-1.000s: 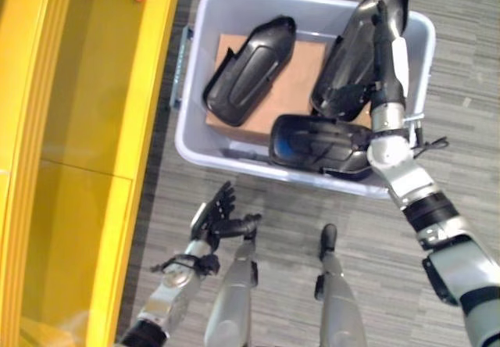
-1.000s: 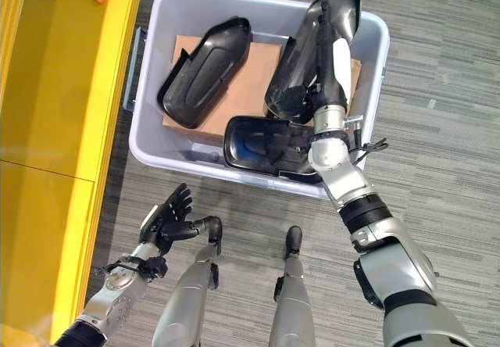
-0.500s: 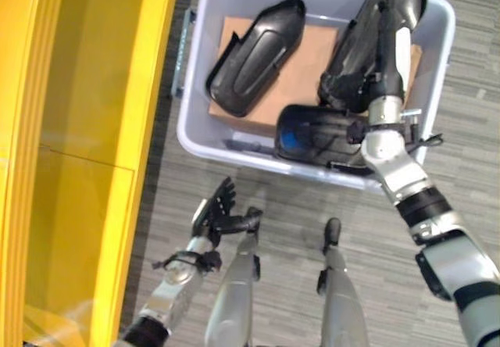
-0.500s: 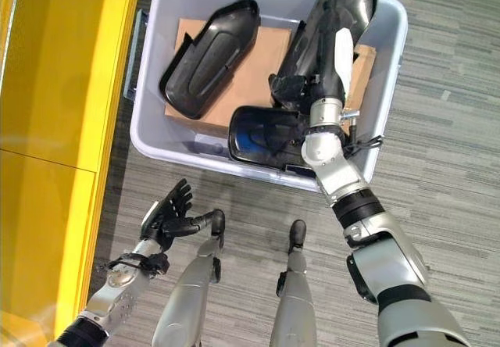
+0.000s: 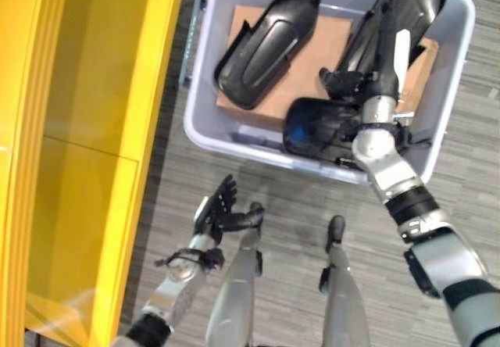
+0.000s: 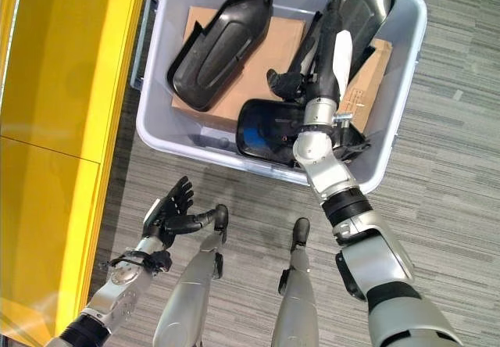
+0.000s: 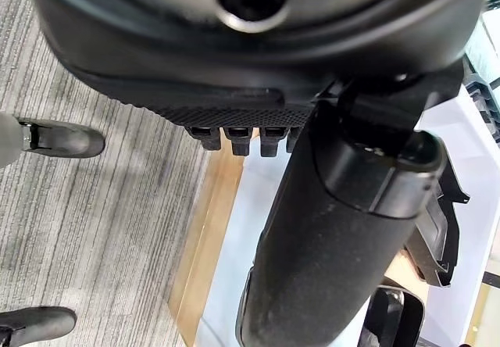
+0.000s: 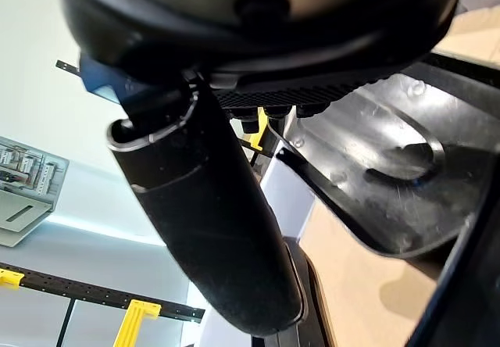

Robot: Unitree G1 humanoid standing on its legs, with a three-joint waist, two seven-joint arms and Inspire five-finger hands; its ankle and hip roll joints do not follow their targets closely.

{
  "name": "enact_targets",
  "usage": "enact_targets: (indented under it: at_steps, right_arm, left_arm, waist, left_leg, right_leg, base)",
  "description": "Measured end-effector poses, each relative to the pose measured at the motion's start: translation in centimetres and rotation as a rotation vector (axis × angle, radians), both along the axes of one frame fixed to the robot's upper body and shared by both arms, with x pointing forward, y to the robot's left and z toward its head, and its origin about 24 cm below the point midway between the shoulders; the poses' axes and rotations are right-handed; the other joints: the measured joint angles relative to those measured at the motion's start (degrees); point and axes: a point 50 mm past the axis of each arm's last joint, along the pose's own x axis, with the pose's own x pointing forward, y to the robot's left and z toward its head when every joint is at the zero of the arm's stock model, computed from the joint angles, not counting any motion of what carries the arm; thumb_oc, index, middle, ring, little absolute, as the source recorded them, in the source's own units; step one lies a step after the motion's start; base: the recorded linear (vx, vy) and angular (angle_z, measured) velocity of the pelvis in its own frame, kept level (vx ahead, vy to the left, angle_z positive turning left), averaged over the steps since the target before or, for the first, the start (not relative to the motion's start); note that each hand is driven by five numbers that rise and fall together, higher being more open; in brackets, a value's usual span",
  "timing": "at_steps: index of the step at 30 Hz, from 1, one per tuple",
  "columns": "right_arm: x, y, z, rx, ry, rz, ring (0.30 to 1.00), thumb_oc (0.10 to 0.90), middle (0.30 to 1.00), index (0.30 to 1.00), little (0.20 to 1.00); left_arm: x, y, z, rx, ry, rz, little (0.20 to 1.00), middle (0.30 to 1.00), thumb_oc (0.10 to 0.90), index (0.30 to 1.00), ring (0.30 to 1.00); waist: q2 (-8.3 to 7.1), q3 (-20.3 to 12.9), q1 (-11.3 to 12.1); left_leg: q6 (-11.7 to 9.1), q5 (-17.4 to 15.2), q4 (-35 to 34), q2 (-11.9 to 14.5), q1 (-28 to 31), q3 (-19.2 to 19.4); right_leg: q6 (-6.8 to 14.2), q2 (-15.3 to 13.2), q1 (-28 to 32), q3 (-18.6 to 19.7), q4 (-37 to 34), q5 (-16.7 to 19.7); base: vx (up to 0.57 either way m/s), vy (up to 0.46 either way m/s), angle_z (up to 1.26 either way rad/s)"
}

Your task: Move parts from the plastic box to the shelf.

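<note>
Parts (image 6: pixel 219 46) in plastic box (image 6: pixel 398 120) | right hand (image 6: pixel 332 58) fingers unclear | left hand (image 6: pixel 168 216) fingers spread, empty

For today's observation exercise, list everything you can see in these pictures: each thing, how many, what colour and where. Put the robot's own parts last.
Plastic box: one, pale grey, on a brown support ahead of the robot.
Black parts: three in the box; one at its left, one tall at its right, one at the near wall.
Cardboard: brown, lying in the box under the parts.
Shelf: one, yellow, on the robot's left.
Carpet: grey, striped, underfoot.
Right hand: dark, reaching into the box against the tall part; grip cannot be told.
Left hand: dark, open, held low above the carpet.
</note>
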Motion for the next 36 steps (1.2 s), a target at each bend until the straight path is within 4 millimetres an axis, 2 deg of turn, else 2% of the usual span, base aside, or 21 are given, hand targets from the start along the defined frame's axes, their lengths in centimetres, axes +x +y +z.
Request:
enact_targets:
  at_steps: [3,7,18,24,28,36]
  right_arm:
    - [0.2,0.0,-0.5,0.007,0.017,-0.01,1.0,0.9,1.0,1.0,1.0]
    - [0.7,0.0,-2.1,0.018,0.083,-0.034,1.0,0.9,1.0,1.0,1.0]
    - [1.0,-0.7,-2.7,0.031,0.114,-0.073,1.0,0.9,1.0,1.0,1.0]
    - [1.5,-1.3,-1.5,0.028,0.092,-0.13,1.0,0.9,1.0,1.0,1.0]
    - [1.5,-2.9,-0.8,-0.026,0.077,-0.203,1.0,0.9,1.0,1.0,1.0]
    - [1.4,-4.0,0.2,-0.142,0.044,-0.277,1.0,0.9,1.0,1.0,1.0]
  left_arm:
    - [0.0,0.0,0.1,0.0,-0.003,0.001,1.0,1.0,0.9,1.0,1.0]
    - [0.0,0.0,0.0,0.003,0.001,0.016,1.0,1.0,0.9,1.0,1.0]
    - [0.0,-0.3,-0.1,0.005,0.003,0.003,1.0,1.0,0.9,1.0,1.0]
    - [0.2,-0.4,0.2,0.004,-0.009,0.001,1.0,1.0,0.9,1.0,1.0]
    - [0.6,-0.9,0.7,0.007,-0.027,-0.003,1.0,1.0,0.9,1.0,1.0]
    - [0.8,-1.0,0.9,0.002,-0.048,-0.003,1.0,1.0,0.9,1.0,1.0]
  waist:
    - [0.0,0.0,0.0]
    - [0.03,0.01,0.18]
    - [0.44,0.32,0.04]
    - [0.67,0.48,0.07]
    - [1.68,1.02,0.11]
    - [1.67,1.03,-0.14]
  left_leg:
    - [0.06,-0.02,0.29,-0.29,-0.47,-0.07]
    - [0.16,-0.04,0.6,-0.39,-0.88,-0.31]
    - [0.37,-0.12,1.18,-0.49,-1.64,-0.3]
    - [0.52,0.02,1.31,-0.55,-2.98,-0.19]
    - [0.63,0.06,1.31,-1.07,-3.15,-0.3]
    - [0.76,0.13,1.32,-1.1,-3.96,-0.07]
  right_leg:
    - [0.25,-0.31,-0.55,0.0,0.57,-0.2]
    - [0.31,-0.38,-0.81,-0.16,0.86,-0.28]
    - [0.24,-0.48,-1.62,0.03,1.62,-0.54]
    - [0.35,-0.56,-3.27,0.16,2.26,-0.56]
    - [0.67,-1.02,-3.45,0.11,2.5,-0.66]
    - [0.81,-1.08,-4.79,0.19,3.17,-0.77]
  base:
    - [0.0,0.001,0.03]
    - [0.0,0.002,0.03]
    - [0.0,0.0,0.0]
    - [0.0,-0.001,0.01]
    - [0.0,-0.001,0.03]
    - [0.0,0.002,-0.01]
